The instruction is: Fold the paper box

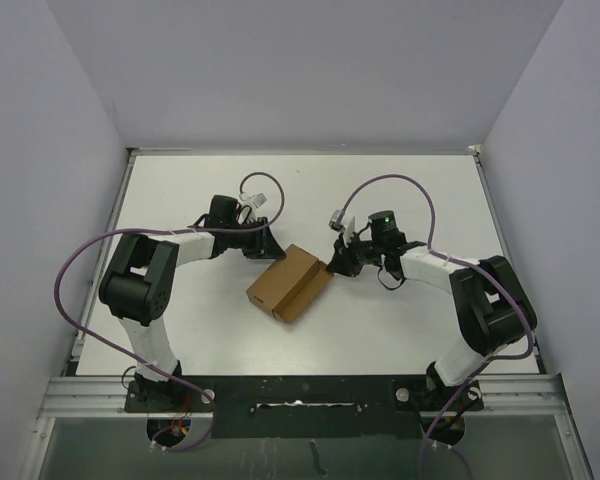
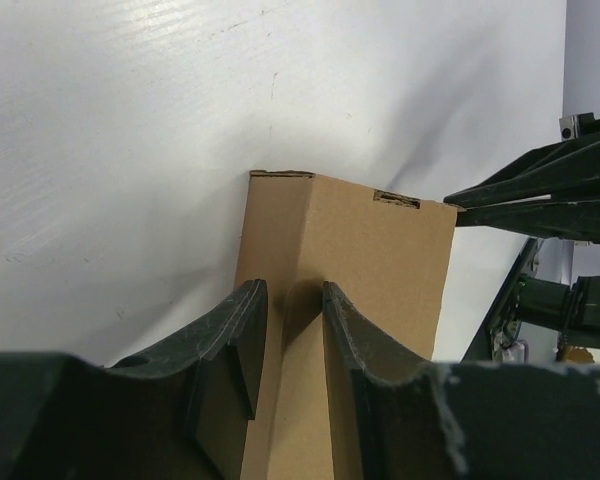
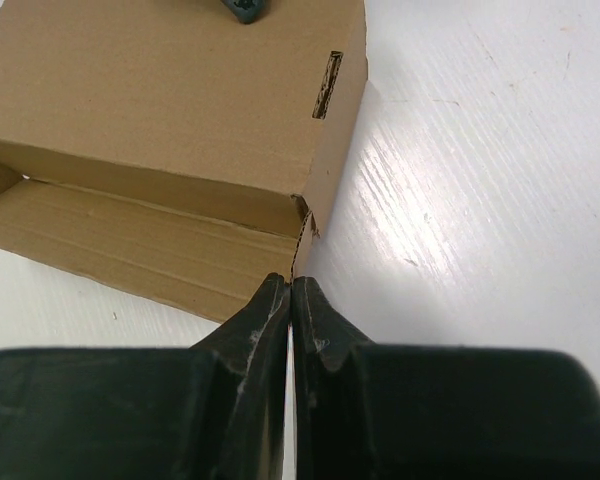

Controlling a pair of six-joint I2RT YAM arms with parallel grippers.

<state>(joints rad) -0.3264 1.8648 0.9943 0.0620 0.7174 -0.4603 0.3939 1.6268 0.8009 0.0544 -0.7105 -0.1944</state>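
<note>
Left wrist: paper box [image 2: 380, 260] end in plain view beyond left hand [image 2: 292, 292].

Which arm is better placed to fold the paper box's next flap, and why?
Right, probably. The right gripper is shut, its tips at an open corner of the paper box, free to push. The left gripper grips a box wall, steadying it.

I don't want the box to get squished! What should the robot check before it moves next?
1. Grip of left gripper on paper box: ok, it clamps a wall.
2. Jaws of right gripper: ok, shut, tips at a box corner.
3. Cardboard pinched there: cannot tell.
4. Folding finished: not ok, long flap lies unfolded.
5. Box resting on table: ok.
</note>
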